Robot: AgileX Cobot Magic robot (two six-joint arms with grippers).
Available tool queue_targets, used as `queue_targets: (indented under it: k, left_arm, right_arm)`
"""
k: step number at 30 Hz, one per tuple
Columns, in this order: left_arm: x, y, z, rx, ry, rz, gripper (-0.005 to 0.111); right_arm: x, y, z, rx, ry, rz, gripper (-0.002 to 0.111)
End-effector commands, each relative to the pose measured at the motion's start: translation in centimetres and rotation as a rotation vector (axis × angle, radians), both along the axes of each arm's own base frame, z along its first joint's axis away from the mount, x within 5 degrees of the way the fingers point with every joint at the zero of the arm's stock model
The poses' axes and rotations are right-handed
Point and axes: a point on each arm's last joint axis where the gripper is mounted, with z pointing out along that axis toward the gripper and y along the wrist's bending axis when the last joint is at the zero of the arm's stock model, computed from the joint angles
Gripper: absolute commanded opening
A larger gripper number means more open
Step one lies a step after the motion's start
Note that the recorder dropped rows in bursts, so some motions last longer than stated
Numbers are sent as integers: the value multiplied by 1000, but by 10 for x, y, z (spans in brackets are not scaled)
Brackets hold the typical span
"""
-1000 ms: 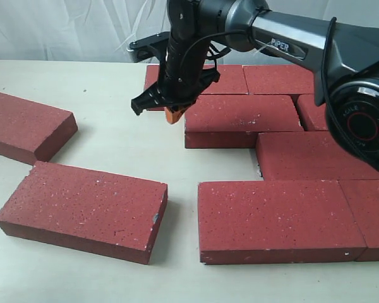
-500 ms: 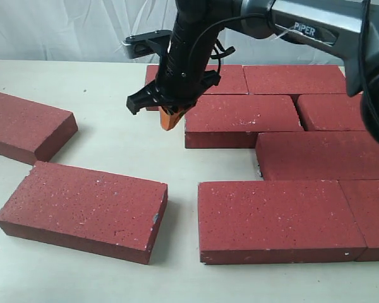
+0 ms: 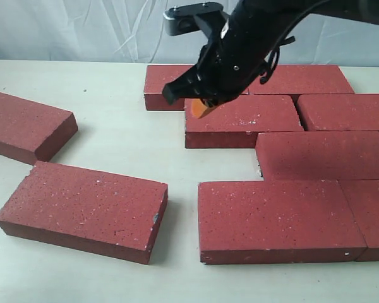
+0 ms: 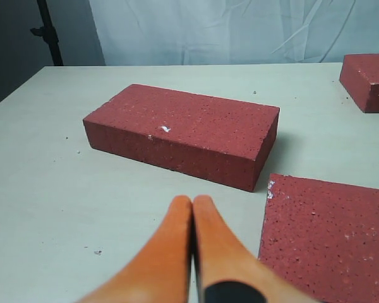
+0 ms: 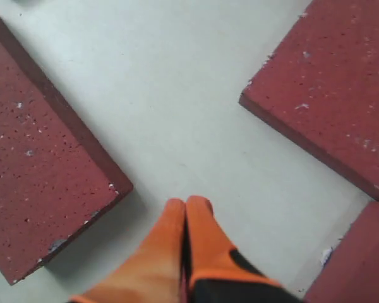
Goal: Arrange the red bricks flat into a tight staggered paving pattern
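Several red bricks lie flat in staggered rows on the right, among them one in the second row (image 3: 243,120) and a large front one (image 3: 278,218). Two loose red bricks lie apart on the left: a near one (image 3: 82,208) and a far one (image 3: 25,123). My right gripper (image 3: 199,109) hangs shut and empty above the left end of the second-row brick; its wrist view shows its orange fingertips (image 5: 188,203) pressed together over bare table. My left gripper (image 4: 192,202) is shut and empty, well above the table, facing the far loose brick (image 4: 183,132).
The table (image 3: 114,82) is pale with a white curtain behind it. A strip of bare table separates the loose bricks from the paved group. In the left wrist view the near loose brick's corner (image 4: 328,233) lies beside the fingers. A dark stand (image 4: 47,31) rises past the table's far corner.
My right arm has risen and swung to the right, from beside the paved group's left edge to above its second-row brick. The bricks have not moved.
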Motion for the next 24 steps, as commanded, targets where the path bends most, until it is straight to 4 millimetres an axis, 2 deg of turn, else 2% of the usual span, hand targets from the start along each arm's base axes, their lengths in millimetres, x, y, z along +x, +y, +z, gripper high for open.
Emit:
queue_targets:
  k: [1, 8, 13, 17, 24]
  left_arm:
    - [0, 0, -1, -13, -10, 7, 0]
    - [0, 0, -1, -13, -10, 7, 0]
    - [0, 0, -1, -13, -10, 7, 0]
    - [0, 0, -1, -13, -10, 7, 0]
    - [0, 0, -1, -13, -10, 7, 0]
  right_arm:
    - [0, -27, 17, 27, -43, -60, -1]
    - [0, -70, 28, 36, -68, -166, -1]
    - [-11, -92, 20, 48, -57, -229, -1]
    - [-22, -97, 13, 61, -85, -247, -1]
    - [-25, -99, 10, 42, -74, -242, -1]
